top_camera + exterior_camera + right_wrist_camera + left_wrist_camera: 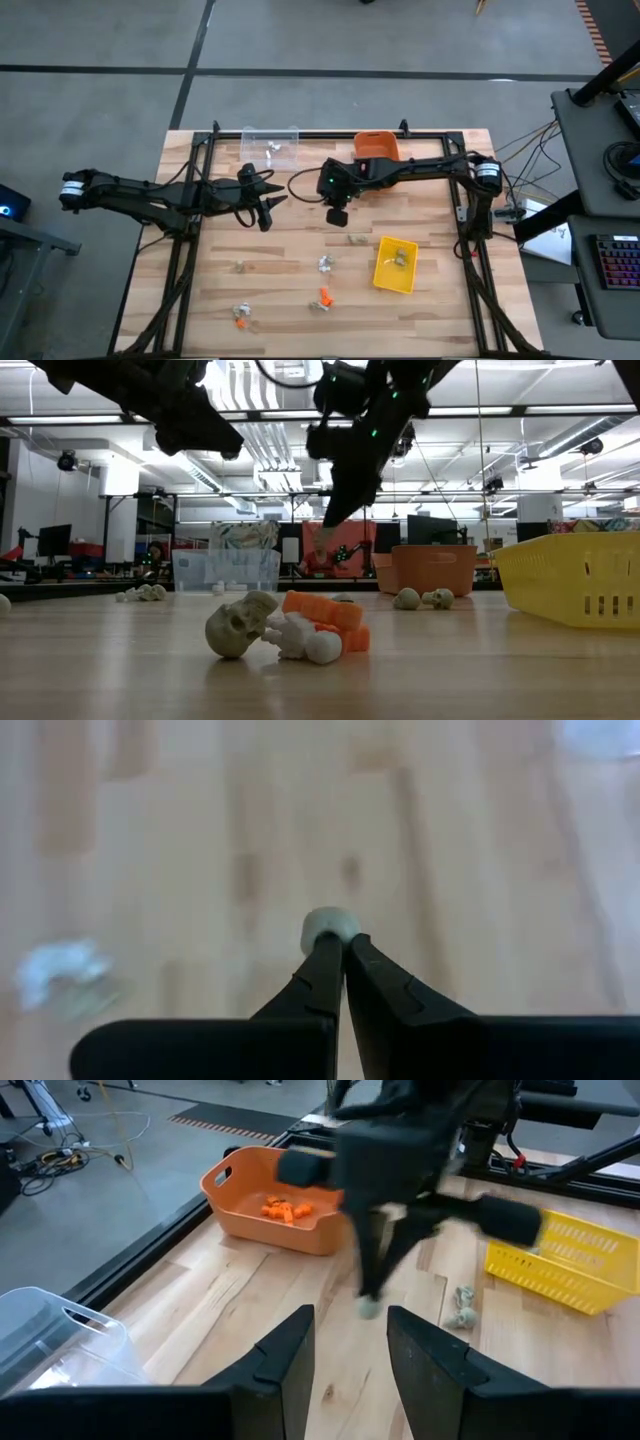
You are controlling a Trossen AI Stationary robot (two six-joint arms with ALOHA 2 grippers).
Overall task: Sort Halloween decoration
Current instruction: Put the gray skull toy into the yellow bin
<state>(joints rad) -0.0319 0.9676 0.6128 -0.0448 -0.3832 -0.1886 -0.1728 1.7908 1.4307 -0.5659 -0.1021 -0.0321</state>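
A pale wooden bench (300, 250) ringed by a dark frame stands on a grey floor, with an open workshop behind it.

Right pincer (338, 942): raised above the middle of the bench, fingers pressed together on a small pale trinket (328, 927) held at their very tips. It hangs between the orange bin (376, 148) at the far edge and the yellow bin (396, 265) toward the right.

Left pincer (268, 200): raised over the left-centre of the bench, just beside the right one, fingers apart with nothing between them. The clear bin (271, 146) sits at the far edge nearby, with pale pieces inside.

Remaining trinkets: orange pieces lie in the orange bin; a tan one lies in the yellow bin. Loose ones are scattered over the near half of the bench, including a tan skull (240, 626) touching a white piece (300, 640) and an orange piece (325, 613).
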